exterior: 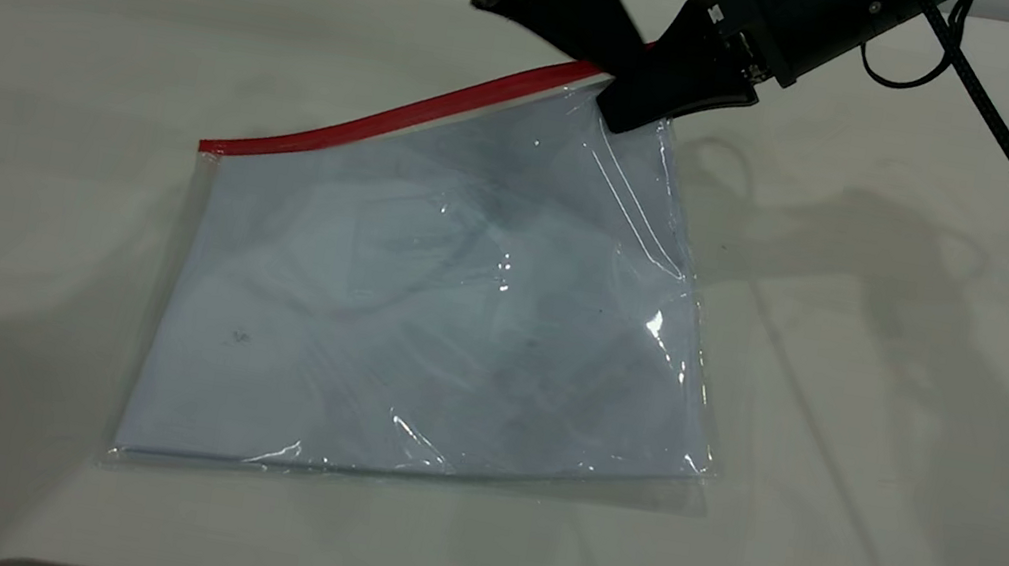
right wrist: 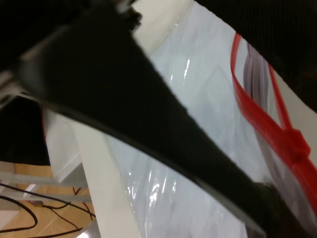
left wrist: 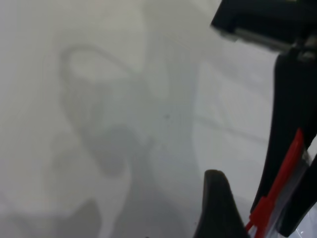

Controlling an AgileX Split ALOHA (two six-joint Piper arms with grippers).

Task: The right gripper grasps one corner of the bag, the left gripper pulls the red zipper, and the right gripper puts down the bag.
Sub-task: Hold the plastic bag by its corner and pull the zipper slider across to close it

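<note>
A broad black finger of the left hand (right wrist: 148, 144) crosses the right wrist view over the clear bag (right wrist: 208, 104), whose red zipper (right wrist: 257, 116) splits into two strips meeting at a small red slider (right wrist: 293, 141), with white worktop (right wrist: 106, 183) beside the plastic.

exterior high, facing arms; wrist views close, sharing red zipper (left wrist: 277, 191)
</note>
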